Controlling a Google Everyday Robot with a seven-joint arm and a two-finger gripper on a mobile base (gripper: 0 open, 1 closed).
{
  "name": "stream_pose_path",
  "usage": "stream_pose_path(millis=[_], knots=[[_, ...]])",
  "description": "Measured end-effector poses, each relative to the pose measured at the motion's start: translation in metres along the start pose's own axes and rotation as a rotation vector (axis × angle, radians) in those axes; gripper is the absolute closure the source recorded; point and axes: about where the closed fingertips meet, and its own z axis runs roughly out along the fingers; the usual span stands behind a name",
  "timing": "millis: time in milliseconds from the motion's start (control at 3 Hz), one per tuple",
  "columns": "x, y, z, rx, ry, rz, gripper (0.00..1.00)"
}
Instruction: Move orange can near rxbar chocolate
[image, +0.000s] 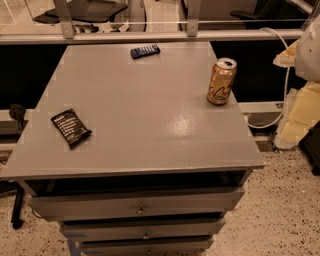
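**Grey worktop carries three things**

The grey worktop (150, 125) holds an orange can (221, 81), standing upright near its right edge. A black snack bar (70, 128) lies flat near the left edge, well apart from the can. A smaller dark blue bar (145, 51) lies near the far edge. The jaws are in view at the right.

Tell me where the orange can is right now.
In the camera view the orange can stands upright near the right edge of the table, far from the rxbar chocolate at the left edge; the gripper is in view at the right.
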Motion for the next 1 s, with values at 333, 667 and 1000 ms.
stream_pose_path(millis=[333, 667, 1000], knots=[[0.000, 0.000, 0.000, 0.000, 0.000, 0.000, 0.00], [0.003, -0.006, 0.007, 0.017, -0.011, 0.015, 0.00], [0.019, -0.033, 0.032, 0.062, -0.036, 0.092, 0.00]])
